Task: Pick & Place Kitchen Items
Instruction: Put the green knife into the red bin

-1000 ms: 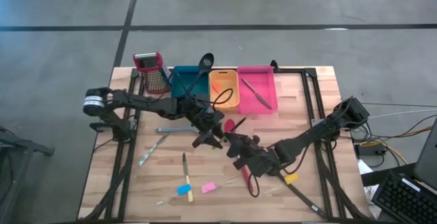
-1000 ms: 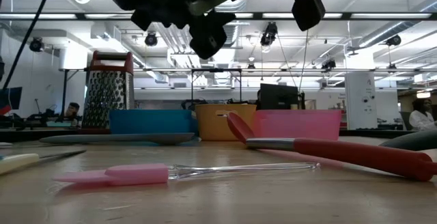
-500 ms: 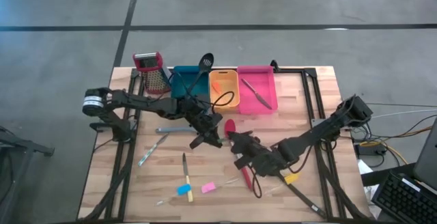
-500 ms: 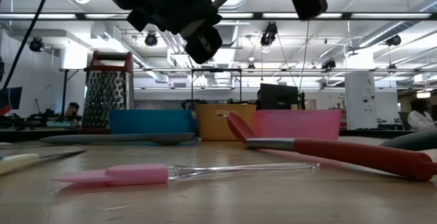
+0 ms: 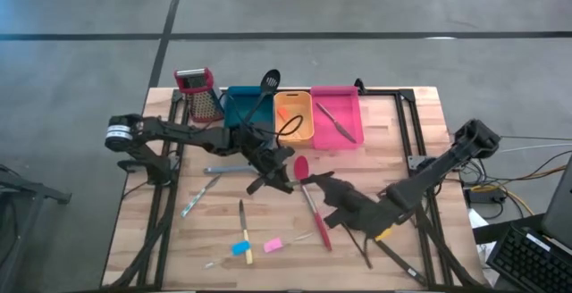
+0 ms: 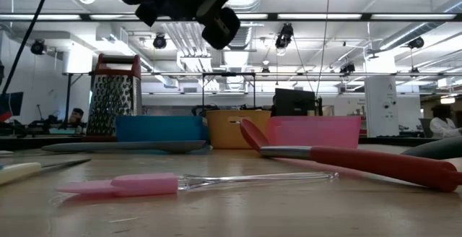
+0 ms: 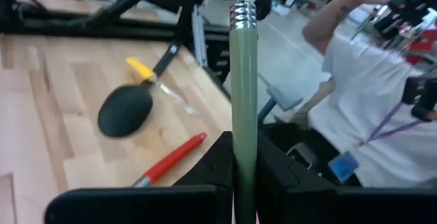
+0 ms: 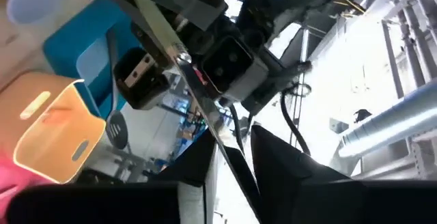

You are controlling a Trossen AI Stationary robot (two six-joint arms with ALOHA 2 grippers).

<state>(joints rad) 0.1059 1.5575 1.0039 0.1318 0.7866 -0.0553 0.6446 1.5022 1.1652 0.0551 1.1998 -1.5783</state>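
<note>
the high view lays out the whole wooden table (image 5: 411, 150): the left gripper (image 5: 275, 179) sits near the middle, just beside the bowl of a red spoon (image 5: 310, 201) that lies flat on the wood, and the right gripper (image 5: 344, 211) is lower and to the right of that spoon, over its own dark shadow. along the far edge stand a metal box grater (image 5: 202, 96), a teal bin (image 5: 239, 107) with a black slotted spatula (image 5: 261, 93) leaning out of it, an orange bin (image 5: 293, 117) and a pink bin (image 5: 336, 116) holding a slim metal tool (image 5: 334, 121).

the low view shows only part of that layout. it catches the red spoon (image 6: 346, 157) close up with its bowl tipped up, a pink spatula with a clear handle (image 6: 173, 183) lying flat in front, and dark arm parts hanging from above.

the left wrist view shows what the left gripper (image 7: 244, 162) has: its fingers are clamped tight on a slim pale green handle with a ribbed metal end (image 7: 243, 87), held clear of the table. beyond it lie a black spoon (image 7: 130, 104) with a yellow piece (image 7: 140, 67) at its neck, and a person in a white shirt (image 7: 369, 115) stands off the table.

the right wrist view shows the right gripper (image 8: 232, 157) with fingers a little apart, a thin metal rod (image 8: 198, 108) running between them; whether they pinch it i cannot tell.
</note>
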